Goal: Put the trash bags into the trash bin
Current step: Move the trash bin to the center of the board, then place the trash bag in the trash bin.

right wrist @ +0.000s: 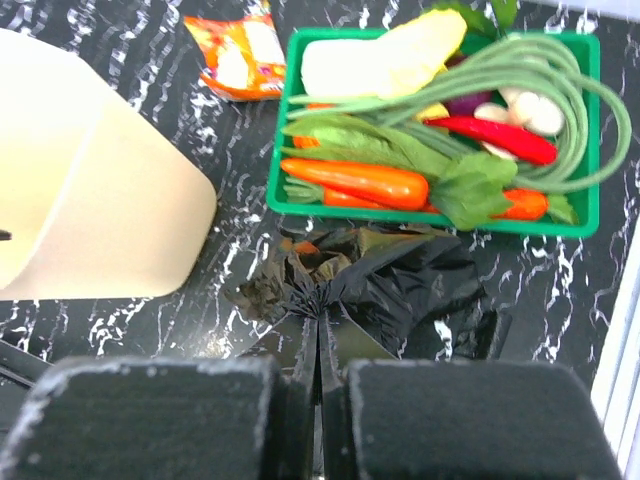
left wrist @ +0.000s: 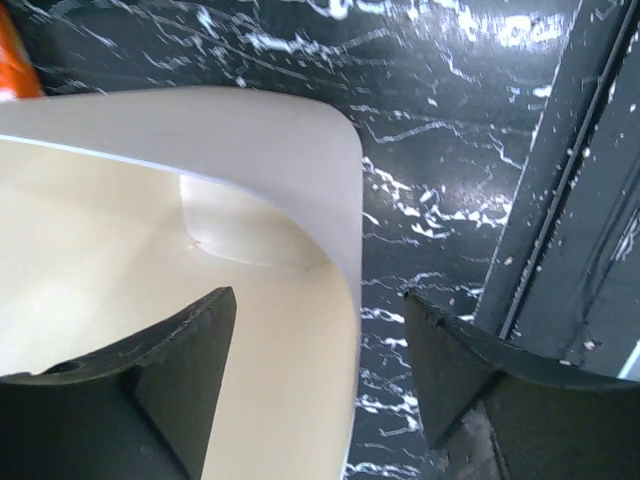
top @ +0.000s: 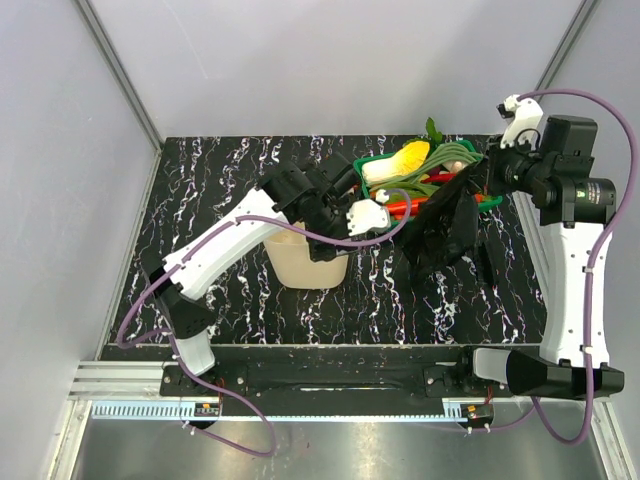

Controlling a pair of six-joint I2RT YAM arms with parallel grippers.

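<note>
The cream trash bin (top: 300,265) stands in the middle of the table under my left arm. My left gripper (top: 322,245) (left wrist: 320,340) is open over the bin's corner. One finger (left wrist: 190,370) hangs inside the bin (left wrist: 200,160) and the other outside it, with only the bin's wall between them. My right gripper (top: 478,185) (right wrist: 320,325) is shut on a bunched fold of a crinkly black trash bag (right wrist: 410,285). The bag (top: 445,235) hangs from it as a floppy sheet in front of the green tray. What shows of the bin's inside holds no bag.
A green tray (right wrist: 592,130) (top: 366,160) of vegetables sits at the back, right of the bin (right wrist: 90,200). An orange snack wrapper (right wrist: 240,60) lies between them at the back. The black rail of the arm bases (left wrist: 560,200) runs along the front edge of the table.
</note>
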